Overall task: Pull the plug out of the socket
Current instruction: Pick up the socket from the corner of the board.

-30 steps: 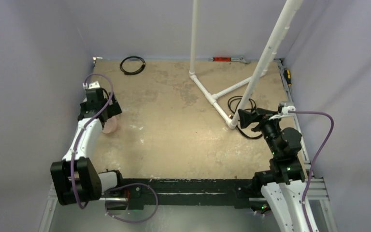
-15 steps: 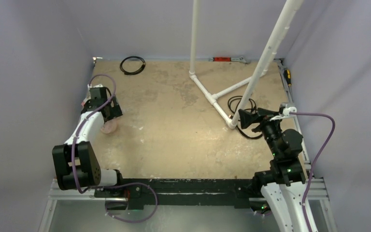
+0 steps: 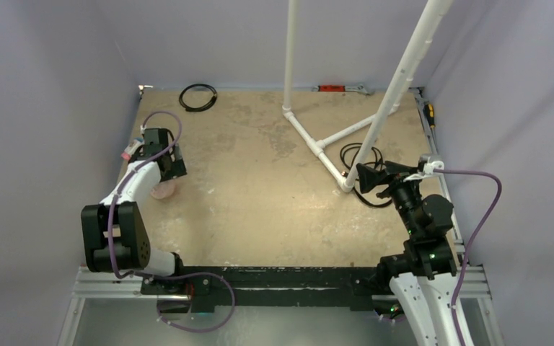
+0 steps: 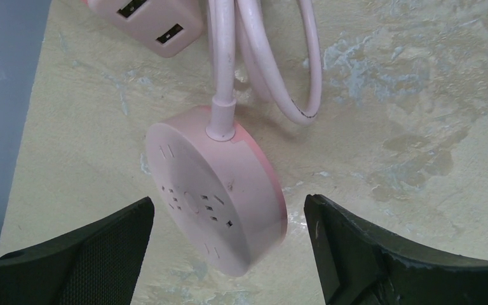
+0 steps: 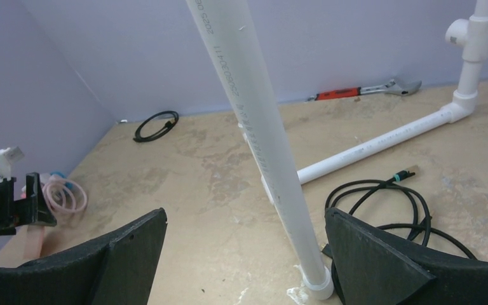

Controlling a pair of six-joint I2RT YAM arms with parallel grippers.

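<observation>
In the left wrist view the plug point(image 4: 155, 22) is a pink rounded-square block with two slots, cut off by the top edge. Its pink cable point(image 4: 279, 70) loops down to a round pink disc with holes point(image 4: 216, 197) that stands tilted on the table. My left gripper point(image 4: 229, 206) is open, and the disc sits between its fingers without touching them. The white-grey socket cube is not visible. In the top view the left gripper point(image 3: 164, 166) is at the table's left edge, above the disc point(image 3: 164, 191). My right gripper point(image 3: 364, 176) is open, empty and far off at the right.
A white pipe frame point(image 3: 317, 144) stands at the back right, and one slanted pipe point(image 5: 260, 146) rises between the right fingers. A black cable point(image 5: 381, 210) lies beside the pipe's foot. A black cable coil point(image 3: 198, 96) and a wrench point(image 3: 343, 89) lie by the back wall.
The left arm has swung and its gripper has moved slightly down, staying over the pink disc. The right arm has not moved.
</observation>
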